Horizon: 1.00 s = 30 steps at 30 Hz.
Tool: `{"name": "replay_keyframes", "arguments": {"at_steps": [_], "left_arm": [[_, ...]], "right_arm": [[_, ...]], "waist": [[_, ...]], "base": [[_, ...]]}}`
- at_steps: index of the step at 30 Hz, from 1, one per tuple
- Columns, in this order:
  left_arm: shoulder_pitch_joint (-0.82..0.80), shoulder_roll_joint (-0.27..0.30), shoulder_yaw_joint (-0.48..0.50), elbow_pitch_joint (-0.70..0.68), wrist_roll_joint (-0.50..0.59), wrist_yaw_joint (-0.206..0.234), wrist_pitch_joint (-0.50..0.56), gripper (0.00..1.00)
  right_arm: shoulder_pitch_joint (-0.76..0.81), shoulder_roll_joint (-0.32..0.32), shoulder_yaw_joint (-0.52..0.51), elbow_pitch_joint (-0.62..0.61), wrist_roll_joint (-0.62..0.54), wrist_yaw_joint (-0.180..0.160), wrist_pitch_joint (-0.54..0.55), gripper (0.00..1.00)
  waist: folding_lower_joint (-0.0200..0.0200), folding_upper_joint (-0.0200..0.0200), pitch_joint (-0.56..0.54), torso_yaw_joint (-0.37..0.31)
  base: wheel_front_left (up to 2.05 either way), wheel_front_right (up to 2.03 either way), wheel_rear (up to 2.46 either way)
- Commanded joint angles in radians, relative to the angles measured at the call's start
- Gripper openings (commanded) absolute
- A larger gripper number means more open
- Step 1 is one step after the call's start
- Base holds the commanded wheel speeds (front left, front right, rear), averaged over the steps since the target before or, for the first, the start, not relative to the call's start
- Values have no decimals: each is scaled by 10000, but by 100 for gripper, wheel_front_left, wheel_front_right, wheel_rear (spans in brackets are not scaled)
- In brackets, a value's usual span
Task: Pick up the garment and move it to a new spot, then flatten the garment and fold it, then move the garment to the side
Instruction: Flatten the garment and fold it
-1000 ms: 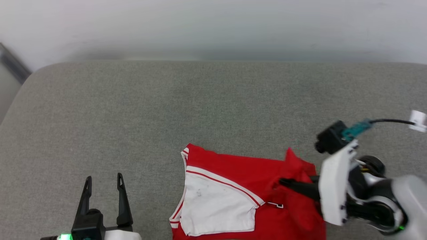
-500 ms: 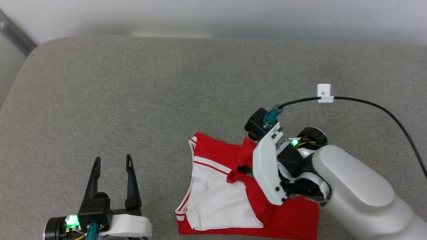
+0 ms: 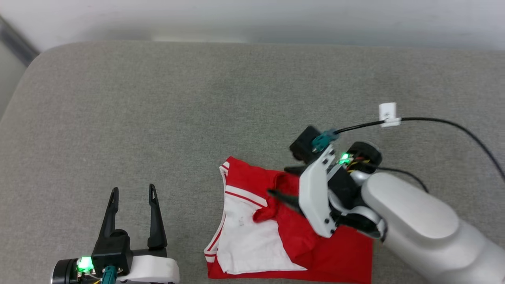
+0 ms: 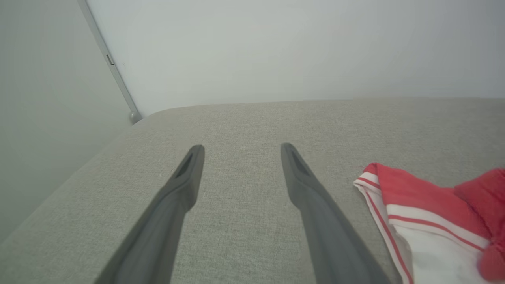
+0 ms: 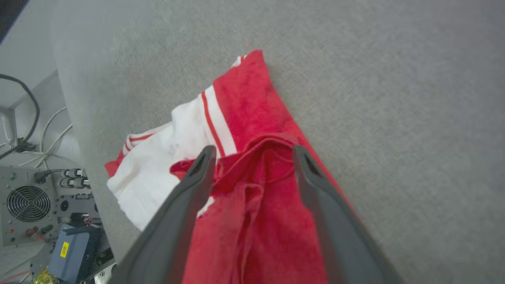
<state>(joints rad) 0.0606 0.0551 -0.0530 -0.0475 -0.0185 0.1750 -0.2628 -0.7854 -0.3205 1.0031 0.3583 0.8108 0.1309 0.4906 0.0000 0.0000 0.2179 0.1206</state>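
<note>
Garment (image 3: 252,240) (red fold bunched) sits inside spread right tool (image 3: 278,181).

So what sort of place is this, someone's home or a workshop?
Probably a lab or test room, not a home: a red shirt lies on a grey padded surface against a bare white wall, and past its edge sits an equipment box with a fan and loose cables.
</note>
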Motion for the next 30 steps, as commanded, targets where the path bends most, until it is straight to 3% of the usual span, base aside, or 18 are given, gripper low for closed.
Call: {"name": "replay_keyframes", "arguments": {"at_steps": [1,7,11,15,19,24,30], "left_arm": [[74,1,57,-49,86,-37,-27,100],[229,7,124,-128,126,-46,-27,100],[344,0,104,-154,142,-30,-27,100],[444,-5,134,-228,103,-36,-27,100],[629,-2,164,-289,86,-75,-27,100],[798,-6,208,-328,61,-155,-27,100],[832,-11,183,-324,64,-248,-27,100]], "right_arm": [[-132,-192,-69,-136,-16,-4,-232,100],[-81,-1123,-1130,-736,-790,-4,-2158,100],[583,-1162,-2768,-420,-2063,-4,-4333,100],[1431,-829,-4570,-34,-3350,-4,-6137,100],[2487,-285,-6169,165,-4553,-4,-7222,100],[3733,546,-8060,-348,-5692,-6,-7544,100],[5450,1605,-9544,-1841,-6466,-6,-7552,100]], "waist": [[0,0,-145,-148],[0,0,-438,-513],[0,0,-590,-684],[0,0,-739,-857],[0,0,-866,-1014],[0,0,-975,-1135],[0,0,-1154,-1124]], "base": [[0,0,0],[0,0,0],[0,0,0],[0,0,0],[0,0,0],[0,0,0],[0,0,0]]}}
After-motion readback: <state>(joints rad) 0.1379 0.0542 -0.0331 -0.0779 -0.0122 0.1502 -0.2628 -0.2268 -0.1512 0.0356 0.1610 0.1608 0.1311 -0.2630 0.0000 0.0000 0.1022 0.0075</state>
